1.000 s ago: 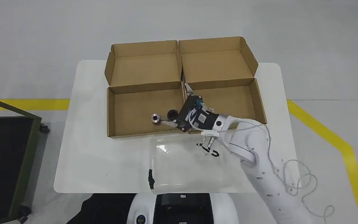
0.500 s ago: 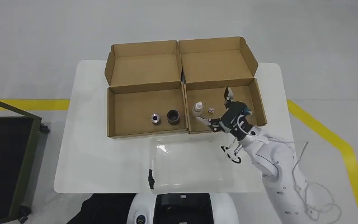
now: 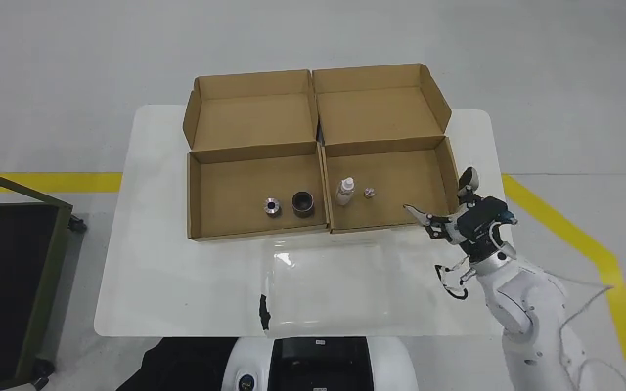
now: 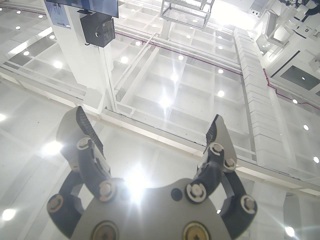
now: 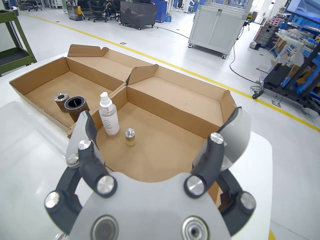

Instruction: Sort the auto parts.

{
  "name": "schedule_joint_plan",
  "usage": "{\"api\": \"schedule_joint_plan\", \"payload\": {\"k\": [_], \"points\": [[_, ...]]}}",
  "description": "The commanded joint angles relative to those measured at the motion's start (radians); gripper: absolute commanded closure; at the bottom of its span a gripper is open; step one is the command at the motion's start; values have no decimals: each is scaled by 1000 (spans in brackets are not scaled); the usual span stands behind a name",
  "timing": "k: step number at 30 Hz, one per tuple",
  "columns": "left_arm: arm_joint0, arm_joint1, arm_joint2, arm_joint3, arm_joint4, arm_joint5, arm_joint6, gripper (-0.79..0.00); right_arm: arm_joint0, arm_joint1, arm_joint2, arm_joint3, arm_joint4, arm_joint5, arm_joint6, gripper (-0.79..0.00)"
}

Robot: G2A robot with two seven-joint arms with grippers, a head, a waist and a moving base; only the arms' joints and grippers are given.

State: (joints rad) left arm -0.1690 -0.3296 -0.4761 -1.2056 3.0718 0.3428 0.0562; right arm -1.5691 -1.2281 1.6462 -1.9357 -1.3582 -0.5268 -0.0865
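Note:
Two open cardboard boxes stand side by side. The left box point(image 3: 230, 191) holds a small metal cylinder point(image 3: 268, 205) and a dark hollow sleeve point(image 3: 303, 203). In the right box point(image 3: 411, 176) a white spray bottle point(image 3: 345, 191) stands upright beside a small brass fitting point(image 3: 370, 193). My right gripper point(image 3: 437, 193) hovers open and empty at that box's right wall. Its wrist view looks over its fingers point(image 5: 162, 114) at the bottle point(image 5: 108, 116), fitting point(image 5: 130, 137), sleeve point(image 5: 76, 108) and cylinder point(image 5: 61, 102). My left gripper point(image 4: 148, 114) is open, empty, and points at the ceiling.
A clear plastic tray point(image 3: 284, 259) lies on the white table point(image 3: 156, 244) in front of the boxes. Both box lids are folded back at the far side. A green cart point(image 3: 29, 274) stands off the table's left.
My right arm has drawn back rightward from the divider between the boxes, across the right box, to its right wall. The bottle and fitting are now uncovered.

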Motion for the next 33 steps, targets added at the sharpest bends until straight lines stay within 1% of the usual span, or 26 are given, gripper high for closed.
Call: {"api": "schedule_joint_plan", "payload": {"k": [1, 7, 13, 33], "points": [[0, 0, 0, 0, 0, 0, 0, -785, -21, 3, 30, -6, 2, 1, -19, -785], [0, 0, 0, 0, 0, 0, 0, -785, -72, 10, 100, -18, 22, -8, -48, -785], [0, 0, 0, 0, 0, 0, 0, -785, -109, 14, 149, -55, 33, 12, -60, -785], [0, 0, 0, 0, 0, 0, 0, -784, -111, 15, 151, -56, 36, 10, -59, -785]]}}
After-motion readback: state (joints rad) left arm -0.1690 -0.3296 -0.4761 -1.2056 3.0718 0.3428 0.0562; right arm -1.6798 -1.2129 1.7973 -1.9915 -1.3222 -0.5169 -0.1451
